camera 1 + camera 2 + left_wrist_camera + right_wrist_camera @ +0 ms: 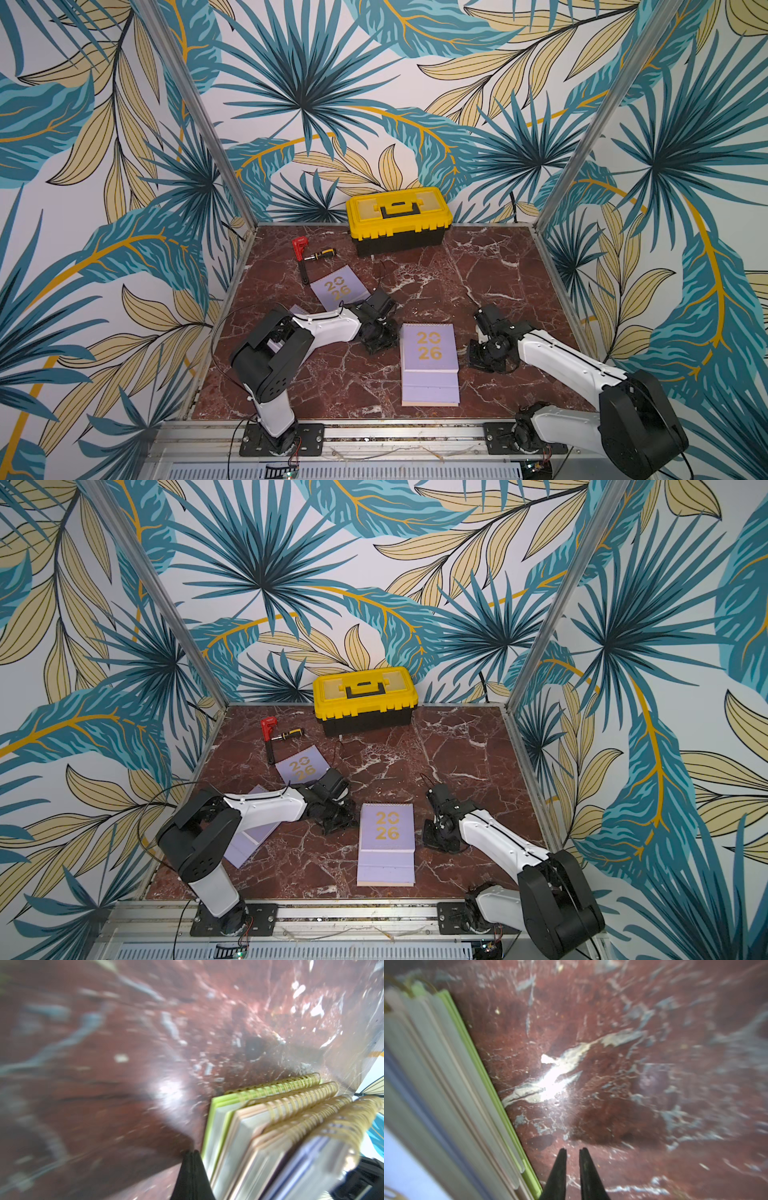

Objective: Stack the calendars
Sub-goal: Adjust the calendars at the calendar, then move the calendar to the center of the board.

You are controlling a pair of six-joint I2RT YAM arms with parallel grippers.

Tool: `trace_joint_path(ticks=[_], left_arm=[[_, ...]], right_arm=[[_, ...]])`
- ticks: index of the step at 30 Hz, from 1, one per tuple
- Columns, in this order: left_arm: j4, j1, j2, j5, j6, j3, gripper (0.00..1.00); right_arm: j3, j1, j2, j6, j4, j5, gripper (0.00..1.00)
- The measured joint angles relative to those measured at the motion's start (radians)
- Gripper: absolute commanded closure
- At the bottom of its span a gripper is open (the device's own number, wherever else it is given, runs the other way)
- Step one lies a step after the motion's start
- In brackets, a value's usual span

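Note:
A stack of calendars [430, 361] lies in the middle of the marble table, a lavender "2026" cover on top. In the wrist views its edge shows a lime green calendar [216, 1109] at the bottom, peach ones above it, then lavender. My left gripper [193, 1154] is shut and empty, low beside the stack's left side [380, 343]. My right gripper [573, 1152] is on the stack's right side [484, 359], its fingers a narrow gap apart with nothing between. A single lavender calendar [338, 291] lies at the back left. Another [249, 837] lies partly under my left arm.
A yellow-and-black toolbox [399, 218] stands at the back centre. A red tool [300, 245] and a screwdriver [322, 254] lie at the back left near the single calendar. Metal frame posts and patterned walls close the table on three sides.

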Motion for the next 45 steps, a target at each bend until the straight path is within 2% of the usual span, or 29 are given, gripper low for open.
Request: trace_joint_path(ticks=[6, 9, 13, 17, 19, 22, 29, 34, 36, 45], left_arm=[[-0.077, 0.056, -0.144, -0.07, 0.043, -0.017, 0.99], [-0.132, 0.091, -0.2, -0.106, 0.082, -0.012, 0.92], [-0.206, 0.192, -0.227, -0.149, 0.151, 0.014, 0.73], [-0.251, 0.322, -0.214, -0.183, 0.227, 0.073, 0.64], [-0.264, 0.377, -0.185, -0.184, 0.26, 0.121, 0.64], [-0.27, 0.451, -0.116, -0.177, 0.303, 0.213, 0.66], [-0.277, 0.595, 0.064, -0.14, 0.373, 0.433, 0.86], [-0.275, 0.655, 0.183, -0.121, 0.4, 0.563, 0.97], [-0.273, 0.668, 0.232, -0.112, 0.405, 0.601, 1.0], [-0.278, 0.683, 0.401, -0.076, 0.421, 0.716, 1.0]], right_arm=[[0.179, 0.0, -0.066, -0.011, -0.105, 0.088, 0.8], [0.277, 0.001, -0.076, -0.023, -0.138, 0.114, 0.8], [0.359, 0.001, -0.067, -0.034, -0.155, 0.122, 0.8], [0.373, 0.002, -0.041, -0.037, -0.158, 0.119, 0.8], [0.373, 0.002, -0.029, -0.037, -0.161, 0.117, 0.8], [0.373, 0.002, -0.027, -0.037, -0.162, 0.114, 0.8], [0.372, 0.002, -0.027, -0.038, -0.165, 0.11, 0.79], [0.367, 0.002, -0.027, -0.038, -0.166, 0.105, 0.79], [0.367, 0.002, -0.027, -0.038, -0.166, 0.102, 0.8], [0.368, 0.002, -0.008, -0.038, -0.166, 0.091, 0.8]])
